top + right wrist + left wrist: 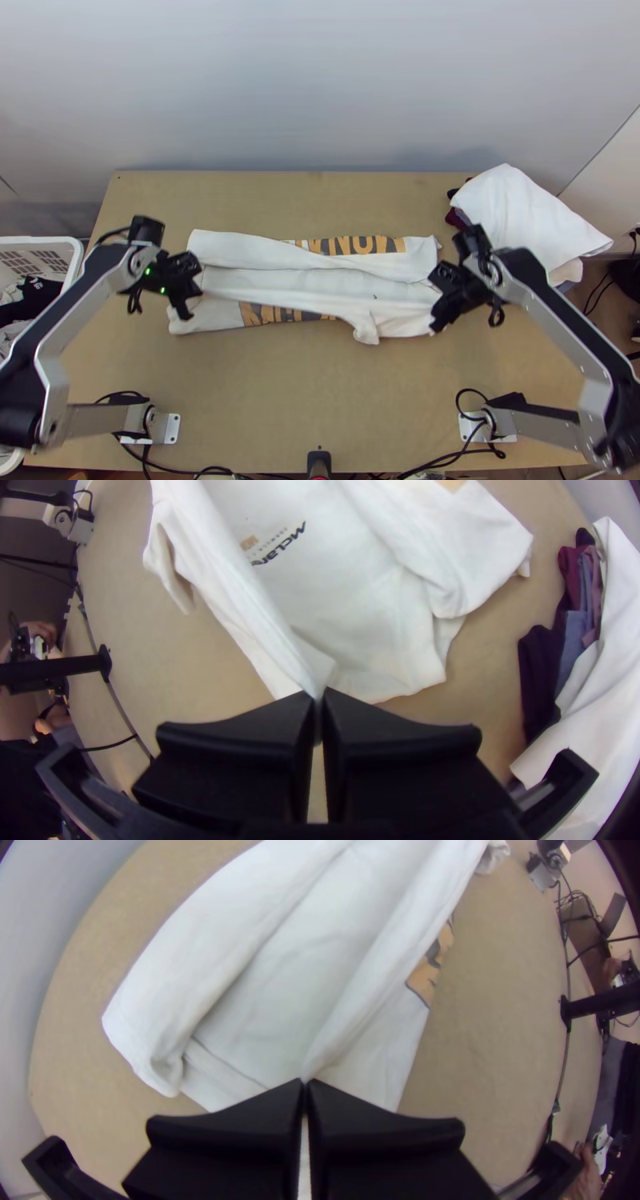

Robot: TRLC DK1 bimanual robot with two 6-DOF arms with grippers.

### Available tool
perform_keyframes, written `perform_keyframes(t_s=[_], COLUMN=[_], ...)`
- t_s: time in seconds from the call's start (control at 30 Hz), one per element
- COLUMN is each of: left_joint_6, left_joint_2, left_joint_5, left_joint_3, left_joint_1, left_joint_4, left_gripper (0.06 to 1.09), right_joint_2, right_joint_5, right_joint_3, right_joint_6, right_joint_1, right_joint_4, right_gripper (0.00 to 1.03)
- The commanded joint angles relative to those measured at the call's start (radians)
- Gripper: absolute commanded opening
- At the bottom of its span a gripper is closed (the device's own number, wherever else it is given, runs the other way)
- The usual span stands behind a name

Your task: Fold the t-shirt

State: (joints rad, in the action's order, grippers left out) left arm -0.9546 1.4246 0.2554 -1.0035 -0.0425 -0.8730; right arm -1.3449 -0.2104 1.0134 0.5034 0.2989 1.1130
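"Where is the t-shirt [312,280] to be found?"

"Between the two pairs of jaws, on the tabletop [320,392], its long axis laid roughly from one pair to the other. Both long sides are turned inward, with a middle strip left uncovered."

"And how are the jaws set?"

"Those of the left gripper [305,1081] are closed on one end of the near fold – those of the right gripper [319,695] are closed on its other end. The far fold is placed beyond both."

"Is either arm nearer?"

"Neither is favoured; the near fold should be settled by both together. A sleeve [366,326] is left poking out on the near side, closer to the right jaws – it may need to be tucked in afterwards."
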Motion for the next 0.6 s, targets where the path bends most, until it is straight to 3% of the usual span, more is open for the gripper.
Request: perform_keyframes(t_s=[0.0, 0.17, 0.57], left_joint_6=[0.033, 0.034, 0.045], left_joint_2=[0.218, 0.321, 0.497], left_joint_5=[0.001, -0.031, -0.084], left_joint_3=[-0.184, -0.262, -0.451], left_joint_1=[0.004, -0.007, 0.021], left_joint_4=[0.005, 0.023, 0.016], left_gripper=[0.1, 0.1, 0.1], right_joint_2=[-0.192, -0.336, -0.593], right_joint_5=[-0.001, -0.001, -0.001], right_joint_3=[0.165, 0.286, 0.577], right_joint_6=[0.099, 0.144, 0.159], right_joint_1=[-0.121, -0.136, -0.152], right_joint_4=[0.005, 0.007, 0.042], right_gripper=[0.04, 0.04, 0.04])
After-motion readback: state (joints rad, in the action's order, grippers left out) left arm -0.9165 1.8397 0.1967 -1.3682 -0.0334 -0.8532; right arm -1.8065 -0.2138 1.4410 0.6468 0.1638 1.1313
